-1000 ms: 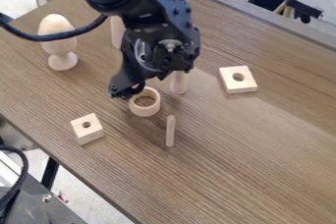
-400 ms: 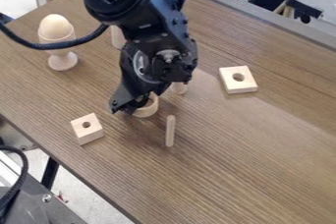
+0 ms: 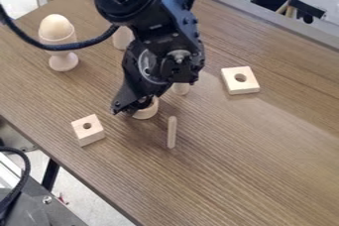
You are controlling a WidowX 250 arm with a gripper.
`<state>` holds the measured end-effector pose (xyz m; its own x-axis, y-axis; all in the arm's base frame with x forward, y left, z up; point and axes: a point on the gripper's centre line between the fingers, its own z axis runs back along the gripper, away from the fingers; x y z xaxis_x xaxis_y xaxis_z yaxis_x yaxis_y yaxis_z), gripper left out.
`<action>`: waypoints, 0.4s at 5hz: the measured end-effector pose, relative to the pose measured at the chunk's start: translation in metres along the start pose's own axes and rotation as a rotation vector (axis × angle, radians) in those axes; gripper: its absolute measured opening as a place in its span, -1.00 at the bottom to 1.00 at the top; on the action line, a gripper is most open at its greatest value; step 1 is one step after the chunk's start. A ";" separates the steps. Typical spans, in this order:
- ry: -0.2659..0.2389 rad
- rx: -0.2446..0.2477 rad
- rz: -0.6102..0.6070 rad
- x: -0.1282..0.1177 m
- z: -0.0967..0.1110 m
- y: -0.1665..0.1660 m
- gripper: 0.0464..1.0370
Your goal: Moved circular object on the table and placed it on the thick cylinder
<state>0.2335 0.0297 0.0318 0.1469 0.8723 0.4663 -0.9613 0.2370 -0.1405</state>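
Ring [image 3: 146, 113] on the table [image 3: 252, 155], a bit left of the middle of the frame, with the black gripper [image 3: 134, 105] down low at its upper left side. Big change since the first picture: from up over the ring to right down at it, hiding much of the round top. Only a tiny shift since the second picture, with the ring in almost the same spot. Good news for the job, most likely: all lined up for a grab, but no lift yet. Gripper now closing, but cannot tell about a hold on the ring. Next, after a good grip, likely up and across to the fat post [image 3: 122, 37] in the upper left of the frame. Maybe a bump to the thinner post [image 3: 180, 88] near the middle on the way.
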 end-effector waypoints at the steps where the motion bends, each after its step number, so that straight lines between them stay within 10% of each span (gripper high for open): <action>1: -0.072 -0.032 -0.094 0.022 0.021 -0.005 0.37; 2: -0.164 -0.135 -0.150 0.049 0.051 -0.023 0.37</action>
<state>0.2512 0.0448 0.1023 0.2350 0.7446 0.6248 -0.8900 0.4232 -0.1696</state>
